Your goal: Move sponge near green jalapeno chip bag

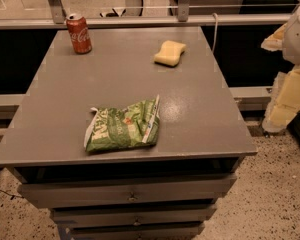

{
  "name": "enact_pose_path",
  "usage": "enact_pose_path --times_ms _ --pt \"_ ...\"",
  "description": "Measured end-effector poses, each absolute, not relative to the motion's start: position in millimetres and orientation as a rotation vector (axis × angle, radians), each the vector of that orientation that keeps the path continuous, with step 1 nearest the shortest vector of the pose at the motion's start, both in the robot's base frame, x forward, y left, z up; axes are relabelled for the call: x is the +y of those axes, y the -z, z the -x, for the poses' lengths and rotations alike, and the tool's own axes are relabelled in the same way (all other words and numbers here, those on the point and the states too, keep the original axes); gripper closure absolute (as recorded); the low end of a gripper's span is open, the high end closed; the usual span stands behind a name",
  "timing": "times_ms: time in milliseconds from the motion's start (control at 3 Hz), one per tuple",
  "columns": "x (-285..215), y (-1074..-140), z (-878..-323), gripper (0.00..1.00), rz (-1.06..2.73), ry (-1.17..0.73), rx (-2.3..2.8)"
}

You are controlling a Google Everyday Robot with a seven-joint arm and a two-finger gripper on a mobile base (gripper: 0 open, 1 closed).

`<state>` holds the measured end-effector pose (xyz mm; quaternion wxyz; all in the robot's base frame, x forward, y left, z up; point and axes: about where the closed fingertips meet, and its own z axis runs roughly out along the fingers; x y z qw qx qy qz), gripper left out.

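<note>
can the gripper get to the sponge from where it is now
Probably yes. The gripper hangs off the right edge of the table; the sponge lies in the open at the far right, with the soda can and chip bag well away.

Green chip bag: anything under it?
Only the grey table top shows around the green jalapeno chip bag; what it covers is hidden. Sponge lies apart, farther back; gripper hangs beyond the table's right edge.

Single camera high, looking down over table (115,76) from drawer side, mid-range; gripper (289,96) at right frame edge.
</note>
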<state>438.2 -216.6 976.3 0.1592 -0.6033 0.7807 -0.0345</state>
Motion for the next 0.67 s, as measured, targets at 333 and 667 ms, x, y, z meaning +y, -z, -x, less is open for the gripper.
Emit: enact_pose_path --times_ms 333,667 --pt "-212 -977 -445 0.00 1.719 0.077 2.210" --pt "-188 -972 -481 0.00 1.698 -0.028 2.105"
